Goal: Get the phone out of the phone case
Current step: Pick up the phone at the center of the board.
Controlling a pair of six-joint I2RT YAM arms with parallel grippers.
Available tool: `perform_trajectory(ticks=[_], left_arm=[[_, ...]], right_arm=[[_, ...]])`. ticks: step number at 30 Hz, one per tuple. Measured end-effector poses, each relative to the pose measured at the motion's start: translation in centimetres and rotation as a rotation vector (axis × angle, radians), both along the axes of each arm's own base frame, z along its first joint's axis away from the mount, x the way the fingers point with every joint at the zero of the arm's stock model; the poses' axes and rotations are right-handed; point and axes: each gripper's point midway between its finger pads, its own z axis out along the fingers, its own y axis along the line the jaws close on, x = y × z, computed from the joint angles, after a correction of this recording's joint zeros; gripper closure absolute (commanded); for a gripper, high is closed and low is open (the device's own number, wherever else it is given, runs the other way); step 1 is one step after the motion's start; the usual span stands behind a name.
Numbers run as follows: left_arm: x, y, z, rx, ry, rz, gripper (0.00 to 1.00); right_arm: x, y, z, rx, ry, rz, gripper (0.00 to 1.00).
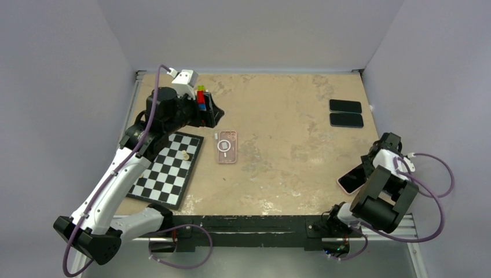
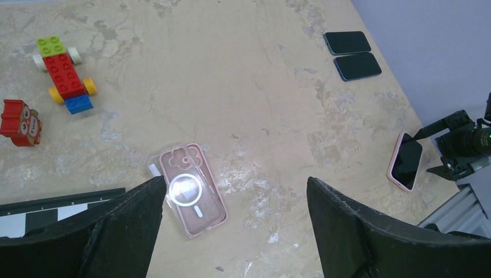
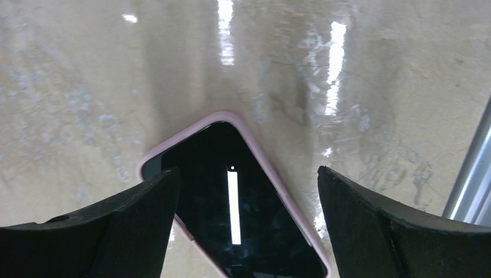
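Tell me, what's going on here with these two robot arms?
Two robot arms are at work on a phone and a case. The right gripper, open, sits low over a pink-edged phone lying screen-up near the right edge of the table, straddling it. The left gripper, also open, hovers above a pinkish case lying flat mid-table. Nothing is held.

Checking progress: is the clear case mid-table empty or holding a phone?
Empty: the clear case looks see-through, and the pink-edged phone lies apart by the right gripper.
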Motion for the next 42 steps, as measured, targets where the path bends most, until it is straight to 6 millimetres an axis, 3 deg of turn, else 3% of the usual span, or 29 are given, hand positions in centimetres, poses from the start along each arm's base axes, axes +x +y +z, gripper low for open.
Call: perform_trajectory(ticks=[4,13,19,25,37,42], left_arm=[[-0.1,-0.2,0.1,-0.004,-0.002,-0.011,0.06],[-0.1,-0.5,-0.1,-0.007,0.005,-0.024,0.06],[0.0,-0.6,-0.4,-0.004,0.013,-0.025,0.06],[0.1,-0.6,-0.4,-0.002,0.015,-0.026,0.06],[0.0,-0.7,-0.5,-0.003,0.017,-0.03,0.05],[0.0,-0.8,-0.5,-0.006,0.019,-0.039,0.05]], right_arm=[[-1.5,-0.3,-0.5,0.014,0.021,-0.042,0.1],[-0.2,0.6,-0.8,0.043,-0.057,0.022,0.12],[1.6,2.3,-1.2,0.107,-0.087,0.155,0.11],[4.7,3.8,-1.2,0.138,-0.018,0.318,0.11],[5.7,4.4,-0.8,0.101,0.091,0.464,0.1],[6.6,6.4,-0.5,0.144,0.036,0.536,0.1]])
